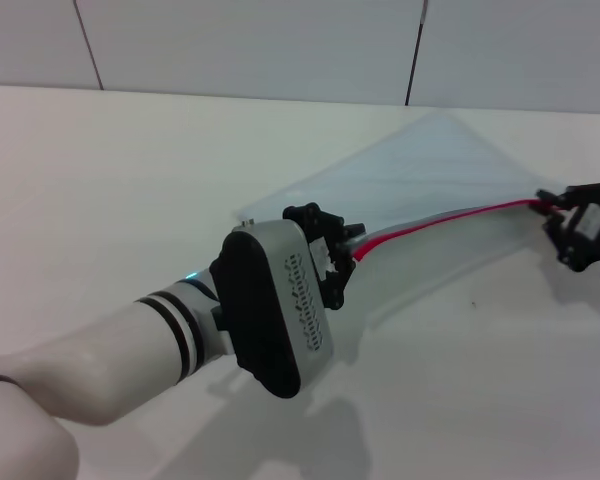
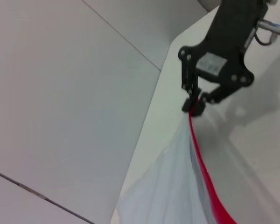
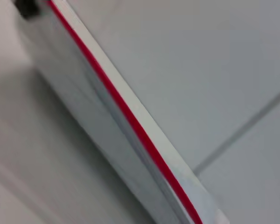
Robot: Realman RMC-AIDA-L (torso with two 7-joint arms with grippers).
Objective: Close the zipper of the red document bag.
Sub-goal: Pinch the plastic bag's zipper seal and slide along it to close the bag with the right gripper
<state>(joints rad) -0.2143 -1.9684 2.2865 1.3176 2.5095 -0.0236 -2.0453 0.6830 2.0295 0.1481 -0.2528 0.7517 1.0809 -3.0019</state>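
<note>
Stretching between both grippers, the zipper (image 1: 450,218) has each end clamped: left gripper (image 1: 346,250), right gripper (image 1: 552,205) fingers.

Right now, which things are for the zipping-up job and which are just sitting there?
For the job:
- red document bag, held up by its zipper edge
- zipper along its edge
- left gripper, at one end of the zipper
- right gripper, shut on the zipper's far end

Just there:
- white table
- panelled wall behind it
</note>
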